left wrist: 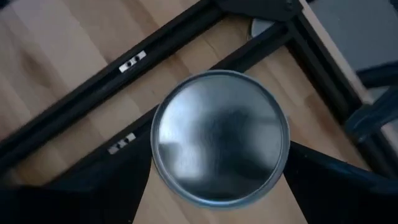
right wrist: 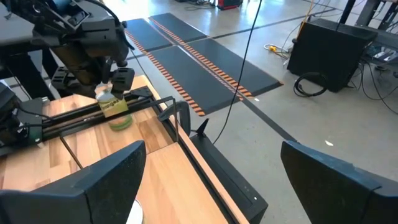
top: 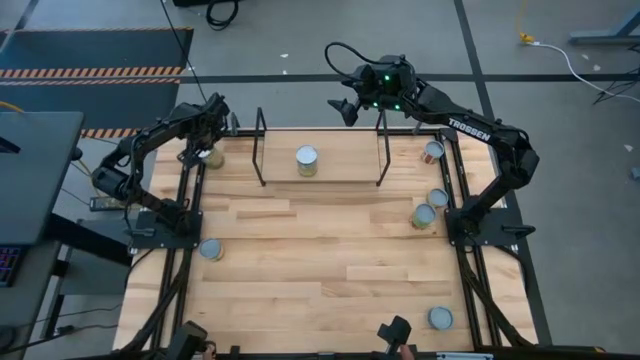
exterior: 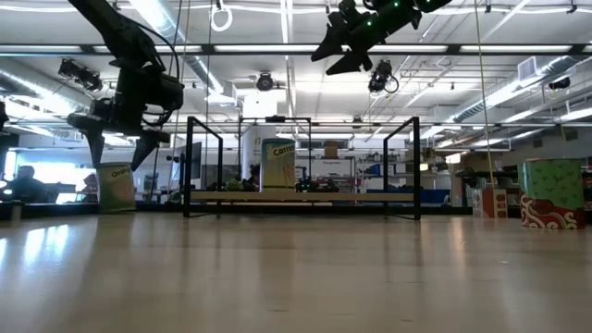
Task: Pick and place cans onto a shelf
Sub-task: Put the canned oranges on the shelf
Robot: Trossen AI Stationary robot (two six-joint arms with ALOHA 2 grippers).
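Note:
A can with a silver lid [left wrist: 219, 137] and a yellowish label [exterior: 117, 187] stands upright on the table's far left corner [top: 211, 156]. My left gripper [exterior: 117, 155] hovers over it, pointing steeply down and open, one finger on either side of the can's top; I see no touch. The shelf [top: 320, 176] stands at the far middle of the table, with one can [top: 307, 160] upright on its board. My right gripper [top: 345, 108] hangs open and high above the shelf's far side, with nothing between its fingers [right wrist: 214, 180].
Three cans [top: 432, 151], [top: 437, 198], [top: 424, 215] stand near the right edge. One more can [top: 440, 318] is at the near right, another [top: 211, 249] at the left edge. Black rails [top: 186, 190] frame the table. The table's middle is bare wood.

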